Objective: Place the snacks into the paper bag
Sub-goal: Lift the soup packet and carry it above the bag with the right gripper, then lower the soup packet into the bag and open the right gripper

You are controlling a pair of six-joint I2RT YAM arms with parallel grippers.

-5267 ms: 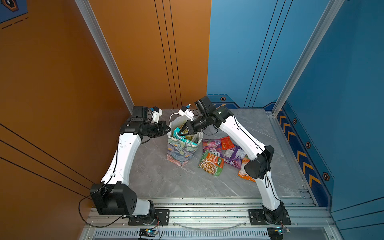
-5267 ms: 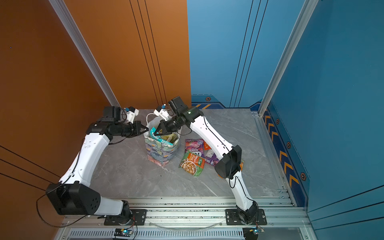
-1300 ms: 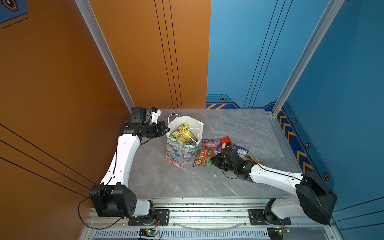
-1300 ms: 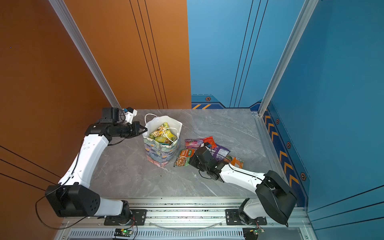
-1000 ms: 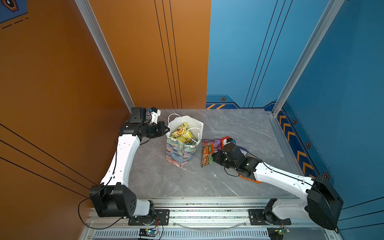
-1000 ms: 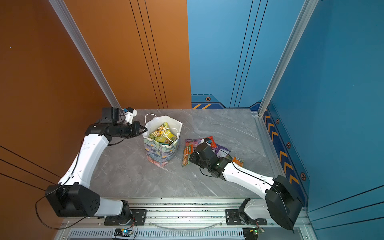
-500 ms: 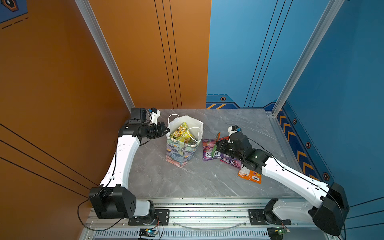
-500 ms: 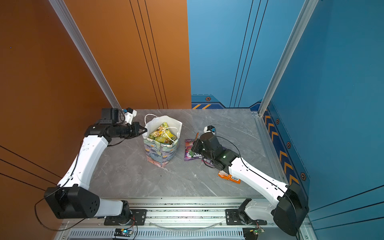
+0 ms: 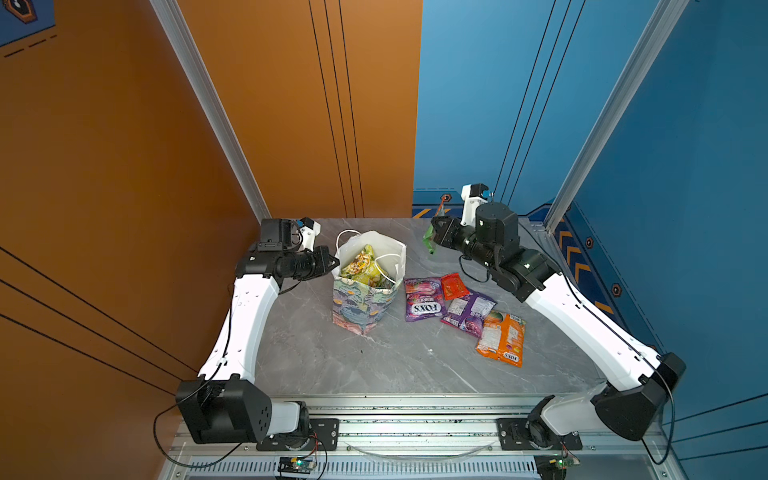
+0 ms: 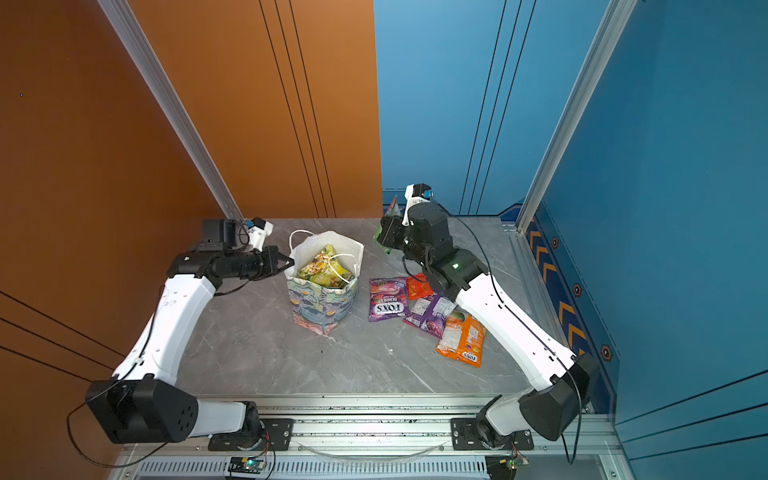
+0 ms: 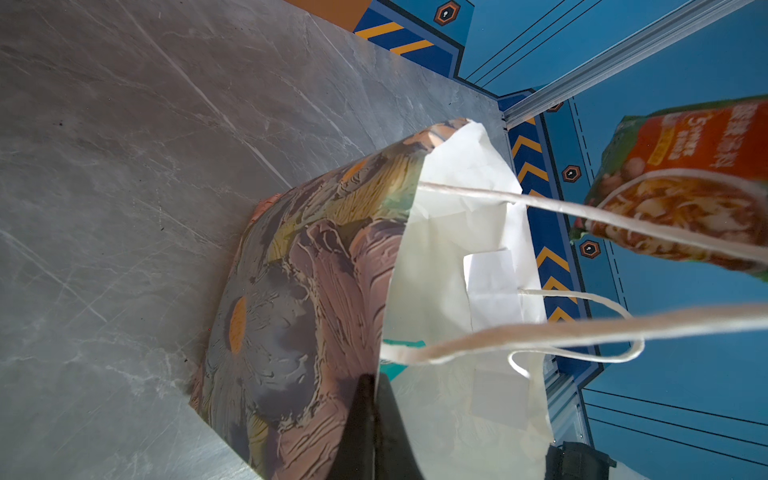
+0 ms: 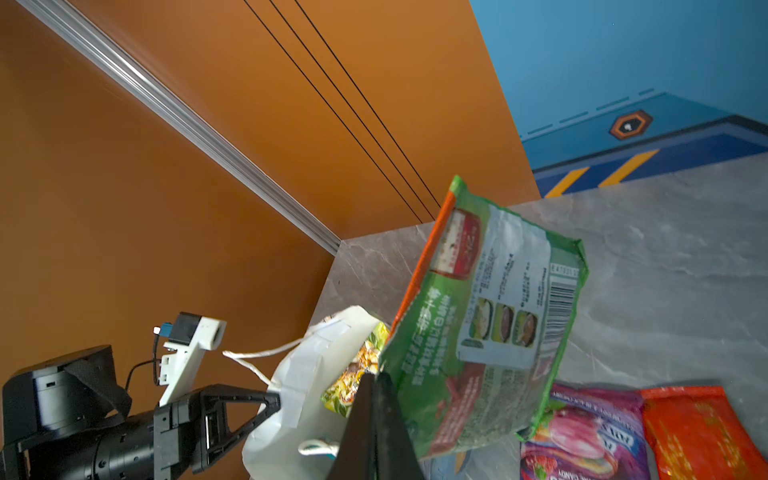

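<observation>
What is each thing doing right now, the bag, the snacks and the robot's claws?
paper bag: upright, open, snacks inside
left gripper: shut on the bag's rim
right gripper: shut on the green packet
green packet: held up beside the bag
FOX'S packet: flat on table
red packet: lying flat
dark purple packet: lying flat
orange packet: flat on table

paper bag (image 9: 365, 299): upright, open, part-filled | green packet (image 12: 490, 332): aloft, just beside bag | loose packets (image 9: 465, 307): flat nearby
</observation>
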